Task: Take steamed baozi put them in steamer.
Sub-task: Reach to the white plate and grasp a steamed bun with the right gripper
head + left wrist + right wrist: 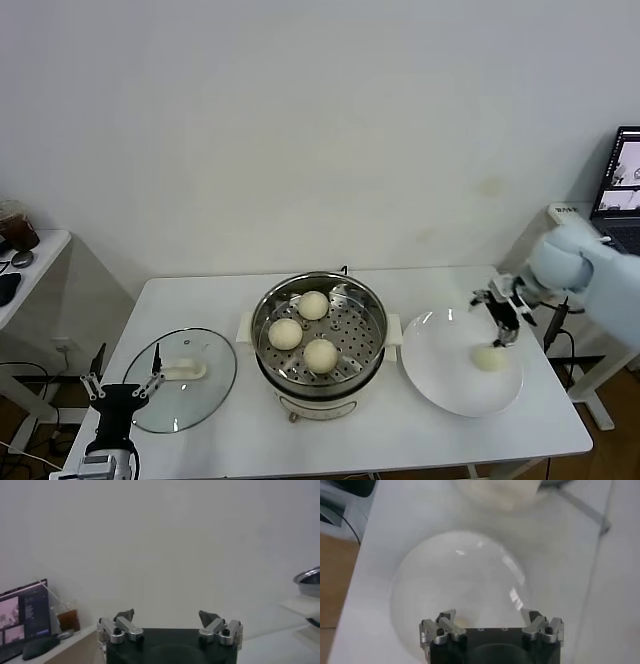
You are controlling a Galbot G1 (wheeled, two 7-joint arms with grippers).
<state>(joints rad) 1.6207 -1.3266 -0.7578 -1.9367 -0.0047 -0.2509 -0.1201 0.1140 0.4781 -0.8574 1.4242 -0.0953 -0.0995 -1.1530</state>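
Observation:
The steamer (352, 325) stands mid-table with three baozi on its perforated tray: one at the back (313, 305), one on the left (285, 333) and one at the front (320, 354). A fourth baozi (488, 358) lies on the white plate (440, 345) to the right. My right gripper (505, 318) is open and empty, just above and behind that baozi. In the right wrist view the right gripper (490, 616) hangs over the plate (450, 570), and the baozi (461, 623) peeks out beside one finger. My left gripper (122, 390) is open and parked off the table's front left.
A glass lid (180, 378) with a cream handle lies flat left of the steamer. A side table (25, 260) stands at the far left and a laptop (625, 190) at the far right. The left wrist view shows the left gripper (166, 616) facing the wall, with the steamer's rim (310, 576) at the edge.

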